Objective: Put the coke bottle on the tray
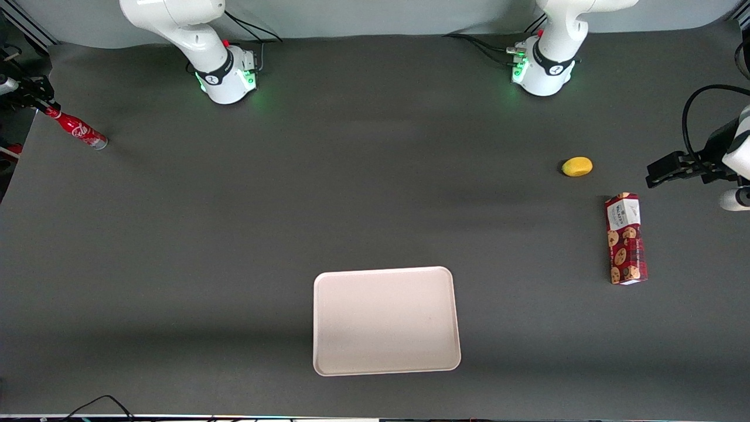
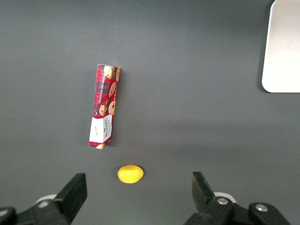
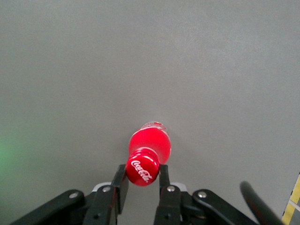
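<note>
The coke bottle [image 1: 79,130], slim and red with white script and a silvery base, is at the working arm's end of the table, near the table's edge. It is tilted, with its base low toward the table. My right gripper [image 1: 48,107] is shut on its red cap. In the right wrist view the fingers [image 3: 121,185] press on either side of the cap and the bottle [image 3: 151,143] points away from the gripper [image 3: 142,177]. The pale tray [image 1: 387,319] lies flat near the front camera, at mid table, and shows partly in the left wrist view [image 2: 283,47].
A red cookie box [image 1: 626,238] and a small yellow fruit [image 1: 577,166] lie toward the parked arm's end; both show in the left wrist view, the box [image 2: 104,106] and the fruit [image 2: 130,174]. The two arm bases [image 1: 228,76] stand farthest from the camera.
</note>
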{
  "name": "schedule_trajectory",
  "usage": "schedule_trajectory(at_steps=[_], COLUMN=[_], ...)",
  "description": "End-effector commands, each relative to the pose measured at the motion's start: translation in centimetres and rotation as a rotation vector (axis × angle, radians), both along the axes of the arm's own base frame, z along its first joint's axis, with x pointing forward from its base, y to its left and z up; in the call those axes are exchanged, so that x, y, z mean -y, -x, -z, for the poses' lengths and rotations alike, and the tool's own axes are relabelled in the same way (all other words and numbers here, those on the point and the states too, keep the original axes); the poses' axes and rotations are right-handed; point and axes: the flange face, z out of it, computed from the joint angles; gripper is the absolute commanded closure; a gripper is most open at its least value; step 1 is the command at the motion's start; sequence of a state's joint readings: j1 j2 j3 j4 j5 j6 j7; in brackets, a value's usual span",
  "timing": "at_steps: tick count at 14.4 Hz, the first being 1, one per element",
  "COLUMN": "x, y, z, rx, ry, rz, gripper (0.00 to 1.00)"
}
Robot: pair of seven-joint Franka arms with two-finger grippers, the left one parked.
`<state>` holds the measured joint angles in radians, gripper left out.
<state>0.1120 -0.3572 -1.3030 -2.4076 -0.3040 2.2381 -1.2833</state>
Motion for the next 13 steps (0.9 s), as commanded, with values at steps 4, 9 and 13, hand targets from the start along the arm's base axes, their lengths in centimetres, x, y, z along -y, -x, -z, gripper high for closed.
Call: schedule_trajectory(at_steps=[4, 9, 13], x=[-1.3, -4.0, -9.0], y=[-2.1, -9.0, -15.8], z=[-1.0, -9.3, -18.3], rx=[0.000, -0.059, 0.003], ry=[-0.053, -0.021, -0.011], rz=[-0.062, -0.112, -0.168], gripper=[0.92, 0.94, 0.94])
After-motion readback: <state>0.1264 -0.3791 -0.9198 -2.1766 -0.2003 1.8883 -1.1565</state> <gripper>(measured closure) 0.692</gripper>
